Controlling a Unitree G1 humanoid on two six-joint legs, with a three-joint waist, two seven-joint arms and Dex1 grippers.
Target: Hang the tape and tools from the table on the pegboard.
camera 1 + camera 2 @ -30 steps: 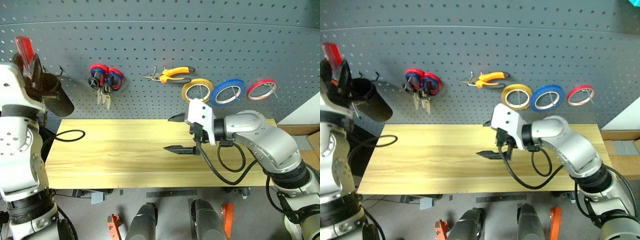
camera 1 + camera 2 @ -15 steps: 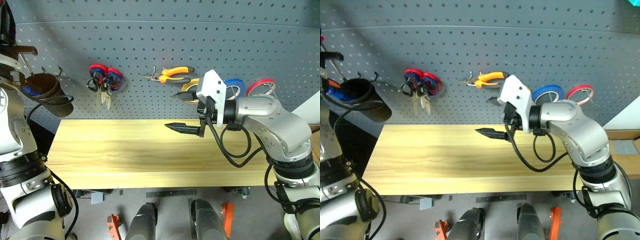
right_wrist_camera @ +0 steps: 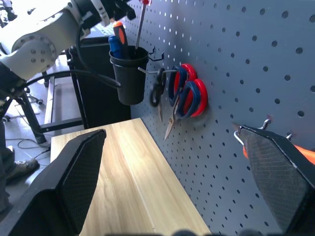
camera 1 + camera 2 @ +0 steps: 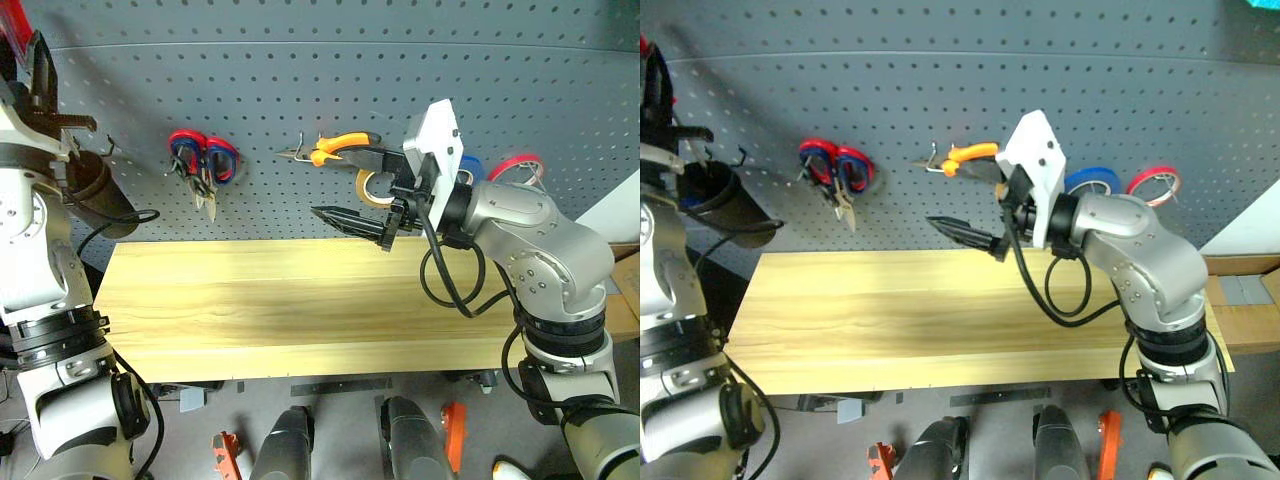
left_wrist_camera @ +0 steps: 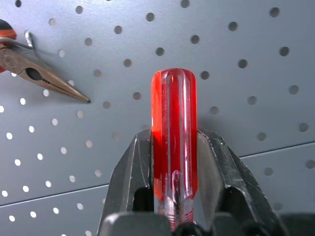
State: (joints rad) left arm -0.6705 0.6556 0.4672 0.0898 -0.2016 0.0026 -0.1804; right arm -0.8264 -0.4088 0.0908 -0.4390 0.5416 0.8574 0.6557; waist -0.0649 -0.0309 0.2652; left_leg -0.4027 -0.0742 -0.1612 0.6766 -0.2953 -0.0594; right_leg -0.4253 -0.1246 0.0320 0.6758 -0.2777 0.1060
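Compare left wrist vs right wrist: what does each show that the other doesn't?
Left wrist: the left gripper shut on a red screwdriver handle, seen from close up, and a pliers tip.

Right wrist: the open right gripper, the table, the black cup with a screwdriver shaft lowered into it, and the scissors.

Both: the pegboard.

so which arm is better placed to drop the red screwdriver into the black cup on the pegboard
Left. The left gripper is shut on the red screwdriver, right above the black cup. The right gripper is open, empty and over the table.
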